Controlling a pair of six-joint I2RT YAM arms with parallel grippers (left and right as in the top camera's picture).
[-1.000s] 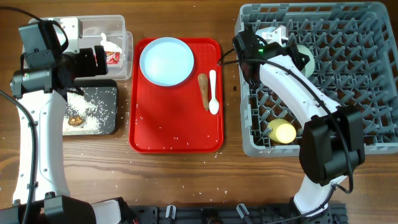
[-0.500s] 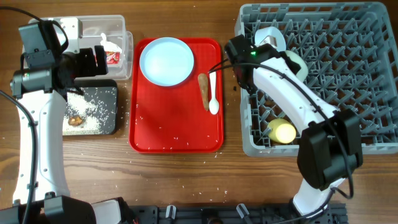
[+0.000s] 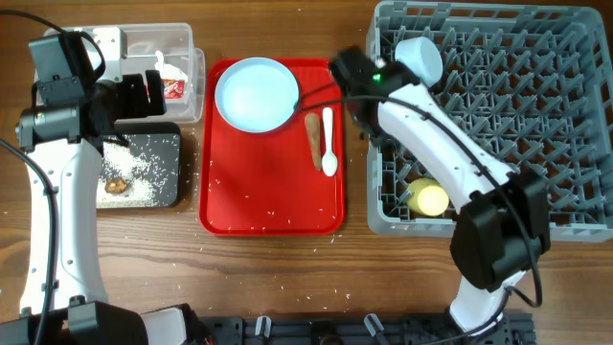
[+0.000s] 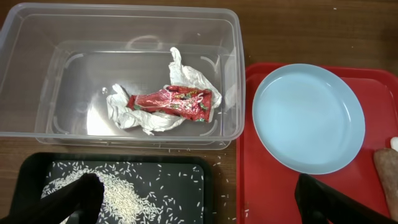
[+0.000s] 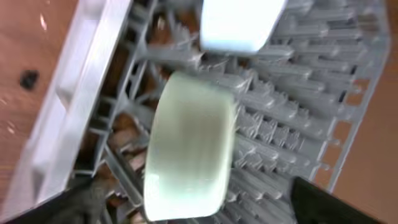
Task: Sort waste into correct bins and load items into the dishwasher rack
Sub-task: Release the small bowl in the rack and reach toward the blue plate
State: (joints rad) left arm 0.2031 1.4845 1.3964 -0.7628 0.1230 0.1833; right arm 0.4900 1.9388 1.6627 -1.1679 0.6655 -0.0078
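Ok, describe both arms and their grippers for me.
Both the left arm and right arm have white tubular links joined by black blocky joints, with thin black cables looped alongside. A small green light glows near the right wrist. The left gripper and right gripper have dark, blunt fingers.

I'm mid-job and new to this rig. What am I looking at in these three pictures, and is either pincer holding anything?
Two robot arms work at a table. The overhead picture looks straight down; the other two come from a camera on each wrist. The left pincer hangs open near a clear tub holding a red wrapper and tissue, beside a black tray of rice. The red serving tray carries a pale-blue plate, a brown food stick and a white spoon. The right pincer is open over the grey dishwasher rack, above a mint-green bowl standing on edge; a whitish bowl and a yellow cup sit there too. Neither holds anything.
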